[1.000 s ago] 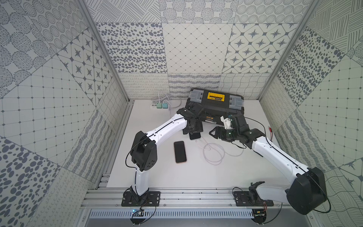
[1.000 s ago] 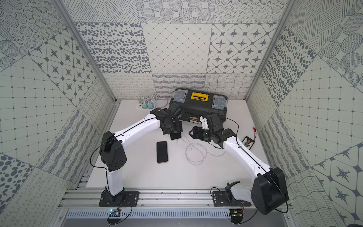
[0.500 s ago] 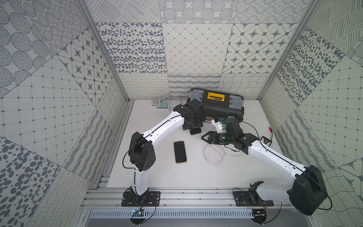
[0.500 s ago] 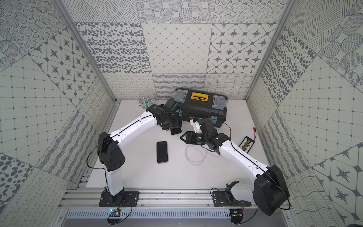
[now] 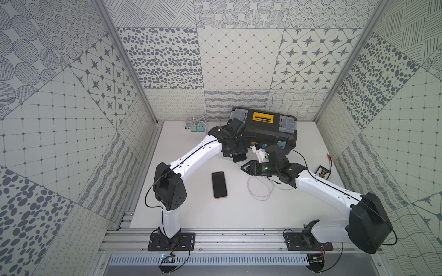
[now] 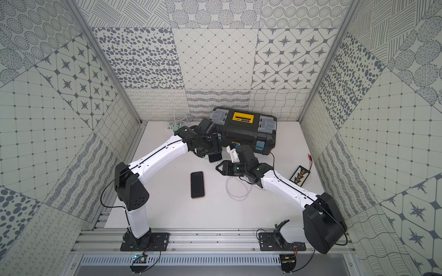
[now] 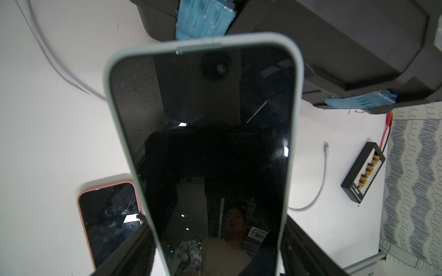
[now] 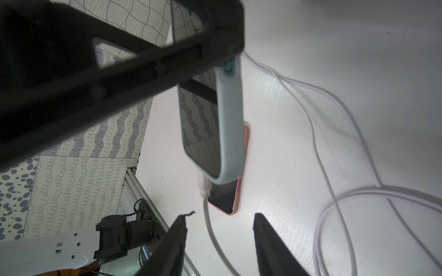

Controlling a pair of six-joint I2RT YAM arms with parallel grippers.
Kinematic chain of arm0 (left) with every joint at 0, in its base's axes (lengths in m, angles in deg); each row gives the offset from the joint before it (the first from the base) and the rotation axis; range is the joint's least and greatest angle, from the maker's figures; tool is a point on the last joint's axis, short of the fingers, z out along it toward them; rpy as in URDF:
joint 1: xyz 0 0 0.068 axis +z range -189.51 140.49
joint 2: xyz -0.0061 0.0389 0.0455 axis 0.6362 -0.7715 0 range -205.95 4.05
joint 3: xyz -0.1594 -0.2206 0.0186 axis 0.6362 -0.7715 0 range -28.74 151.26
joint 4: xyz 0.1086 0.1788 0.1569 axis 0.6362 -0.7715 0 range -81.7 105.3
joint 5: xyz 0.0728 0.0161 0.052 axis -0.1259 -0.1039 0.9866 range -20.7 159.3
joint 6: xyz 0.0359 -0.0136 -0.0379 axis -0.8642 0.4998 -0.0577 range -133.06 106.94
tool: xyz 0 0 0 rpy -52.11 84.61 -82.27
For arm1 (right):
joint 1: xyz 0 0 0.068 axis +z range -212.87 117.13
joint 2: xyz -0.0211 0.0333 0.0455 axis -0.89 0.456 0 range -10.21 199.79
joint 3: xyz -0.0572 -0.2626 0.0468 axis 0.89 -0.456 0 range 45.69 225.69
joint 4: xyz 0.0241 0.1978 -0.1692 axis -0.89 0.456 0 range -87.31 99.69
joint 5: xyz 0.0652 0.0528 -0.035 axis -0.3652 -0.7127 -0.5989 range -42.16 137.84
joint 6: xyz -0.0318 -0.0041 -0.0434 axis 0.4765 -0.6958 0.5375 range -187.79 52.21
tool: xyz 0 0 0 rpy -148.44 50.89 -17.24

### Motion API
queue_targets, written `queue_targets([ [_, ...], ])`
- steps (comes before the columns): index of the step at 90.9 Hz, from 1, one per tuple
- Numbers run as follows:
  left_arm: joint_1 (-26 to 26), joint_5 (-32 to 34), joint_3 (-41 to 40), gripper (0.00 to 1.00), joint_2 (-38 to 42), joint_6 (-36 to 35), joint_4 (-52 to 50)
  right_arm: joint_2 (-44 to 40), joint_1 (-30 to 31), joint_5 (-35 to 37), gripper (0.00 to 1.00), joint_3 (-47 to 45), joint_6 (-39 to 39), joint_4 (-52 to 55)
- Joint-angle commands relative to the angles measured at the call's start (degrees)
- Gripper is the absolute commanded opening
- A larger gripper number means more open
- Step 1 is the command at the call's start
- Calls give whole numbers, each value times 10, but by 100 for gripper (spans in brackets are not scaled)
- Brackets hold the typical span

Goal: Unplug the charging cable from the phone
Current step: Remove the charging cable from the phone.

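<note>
**Phone** (image 7: 203, 143), pale green case, dark screen. Held clear of the tabletop (image 5: 215, 215), just in front of the toolbox (image 5: 263, 129). Free end tilted down toward the right gripper.

**Left gripper** (image 7: 215, 224). Jaws clamped on the two long edges of the phone, holding it aloft.

**Charging cable** (image 8: 210, 227), white. Plug (image 8: 203, 186) seated in the end of the phone that sticks out of the left gripper. Trails from there between the right jaws and on toward loose loops on the tabletop (image 5: 259, 191).

**Right gripper** (image 8: 220, 216). Jaws partly apart, one on each side of the cable just past the plug, nearer to it on one side. Holding nothing yet. Contact with the cable impossible to tell.

**Second phone** (image 5: 219, 184), pink case, screen up. Flat on the tabletop between the two arms, below the raised phone, apart from both grippers.

**Second cable end** (image 7: 325, 145), pale. Loose on the tabletop, plugged into nothing.

**Toolbox**, black with yellow handle and grey latches. At the back of the tabletop against the wall.

**Power strip** (image 5: 195, 128) with two green adapters. Back corner, beside the toolbox.

**Small black board** (image 5: 324, 172) with yellow connectors and a red lead. Far right edge of the tabletop, well apart from the phones.
</note>
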Motion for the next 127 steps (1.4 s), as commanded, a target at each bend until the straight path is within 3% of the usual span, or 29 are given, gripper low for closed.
queue_targets([
  [1, 1, -13, -3, 0, 13, 14, 37, 10, 2, -5, 44, 6, -4, -43],
  [31, 5, -14, -3, 0, 13, 19, 40, 21, 3, -11, 40, 7, -14, -66],
  [94, 12, -22, -7, 0, 16, 26, 44, 28, 3, -10, 11, 5, -27, -79],
  [127, 13, -25, -6, 0, 17, 30, 47, 25, 3, -3, 8, 7, -26, -79],
])
